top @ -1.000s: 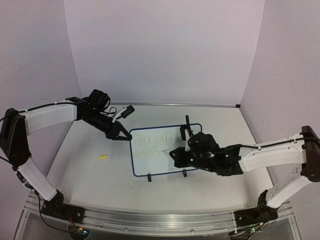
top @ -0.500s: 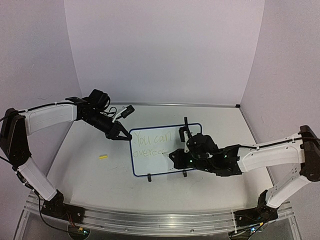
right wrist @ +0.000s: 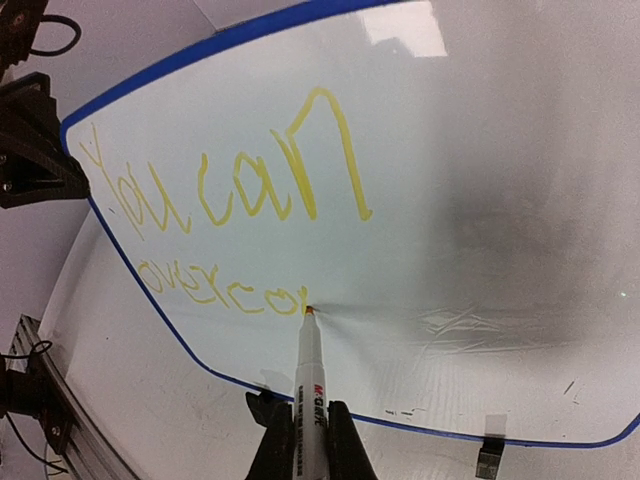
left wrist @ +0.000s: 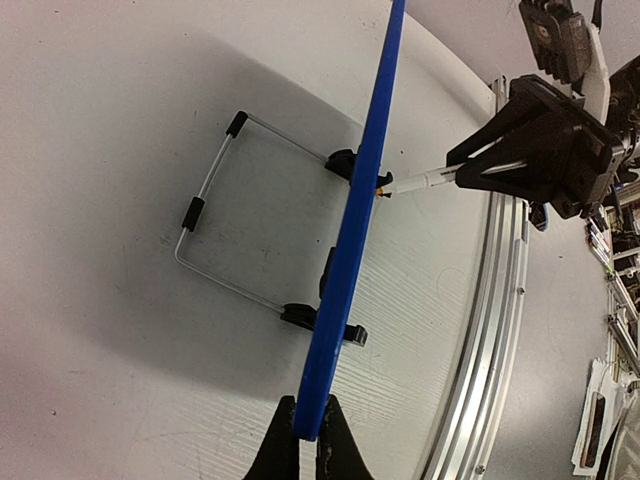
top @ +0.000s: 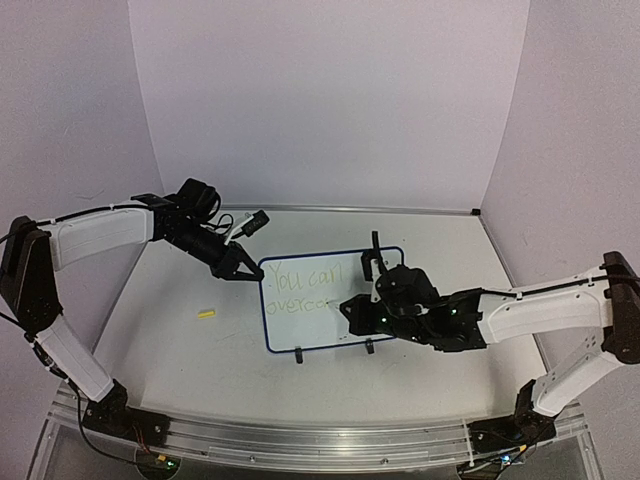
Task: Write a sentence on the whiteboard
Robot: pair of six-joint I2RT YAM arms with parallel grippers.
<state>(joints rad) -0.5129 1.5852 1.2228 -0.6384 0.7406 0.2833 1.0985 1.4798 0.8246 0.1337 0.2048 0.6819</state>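
White table (top: 190, 350): whiteboard (top: 300, 332) is stood mid-surface | left gripper (left wrist: 305, 452): clamped shut on whiteboard's left edge | right gripper (right wrist: 304, 445): closed round marker (right wrist: 308, 375), tip pressed to whiteboard | sentence (top: 300, 274): "You can overco" is written; "me this" judged outstanding

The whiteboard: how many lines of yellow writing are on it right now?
2. The top line, "You can", runs across the whiteboard's upper left; the second line, unfinished, sits just below, ending at the marker tip. No writing looks hidden in the right wrist view.
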